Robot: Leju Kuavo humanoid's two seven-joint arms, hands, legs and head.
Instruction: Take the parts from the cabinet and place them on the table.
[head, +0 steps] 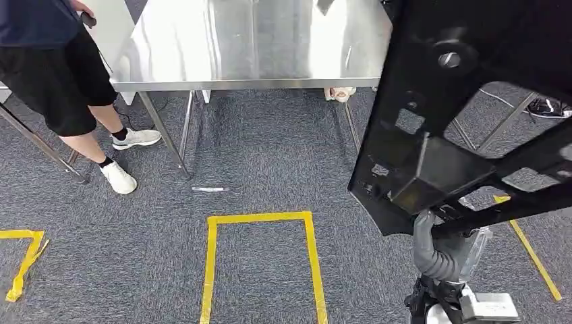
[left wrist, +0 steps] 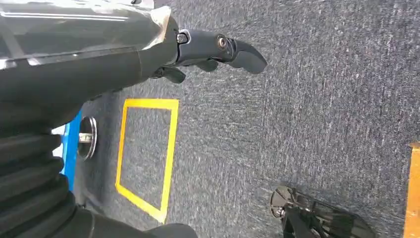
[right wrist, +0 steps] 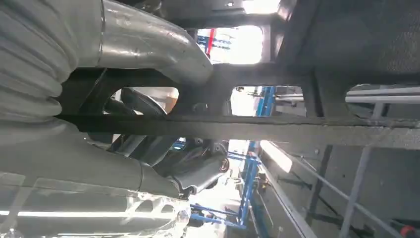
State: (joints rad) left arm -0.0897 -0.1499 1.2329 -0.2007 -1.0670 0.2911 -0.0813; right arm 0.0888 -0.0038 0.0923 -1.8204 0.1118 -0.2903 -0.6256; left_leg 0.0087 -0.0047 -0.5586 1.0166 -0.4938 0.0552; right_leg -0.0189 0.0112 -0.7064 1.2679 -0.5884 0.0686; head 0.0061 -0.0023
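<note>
Head view: our right hand [head: 438,246] grips the stiff, bulky black frame [head: 465,135] by its lower bar, short of the steel table [head: 256,47]; our left hand [left wrist: 218,49] hangs slack, holding nothing.

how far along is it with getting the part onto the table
Done: a large black part is out of the cabinet and gripped from below by the right robot hand. In hand: it is carried above the carpet, short of the steel table, with a yellow tape square on the floor ahead. Left: reach the table and set the part down. The left robot hand holds nothing.
</note>
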